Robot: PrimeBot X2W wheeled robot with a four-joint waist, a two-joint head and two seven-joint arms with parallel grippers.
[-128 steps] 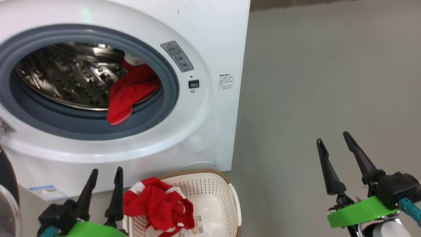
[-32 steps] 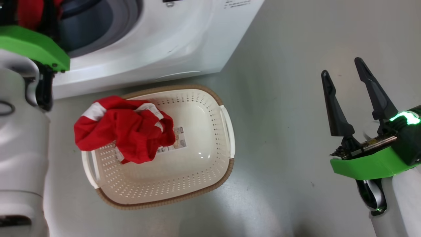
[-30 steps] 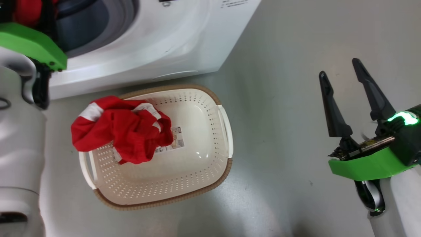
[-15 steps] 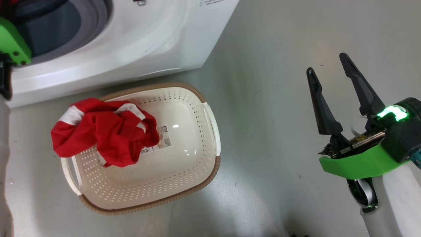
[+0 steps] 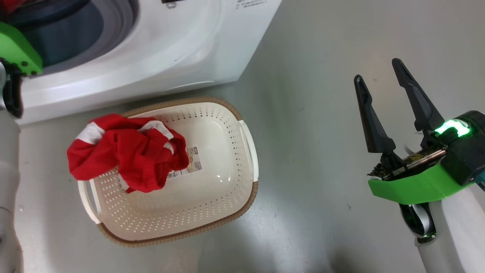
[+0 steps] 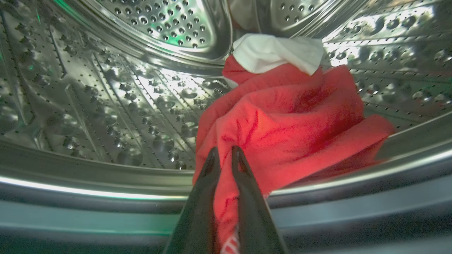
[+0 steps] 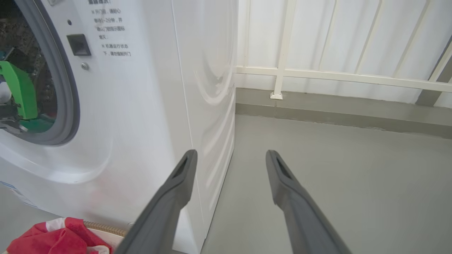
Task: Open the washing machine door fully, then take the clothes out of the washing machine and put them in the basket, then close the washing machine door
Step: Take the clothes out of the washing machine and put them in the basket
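Inside drum (image 6: 116, 102), left fingers (image 6: 202, 206) pinch clothes (image 6: 289, 123).

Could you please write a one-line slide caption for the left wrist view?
Left pincer closed on the red garment at the lip of the washing machine's steel drum.

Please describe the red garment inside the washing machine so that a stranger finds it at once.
Find the big white washing machine and look into its steel drum. At the drum's front lip lies a bunched red garment with a white piece on top. Unlike the other red garment, draped over the rim of the cream basket, this one sits between the jaws of the left gripper.
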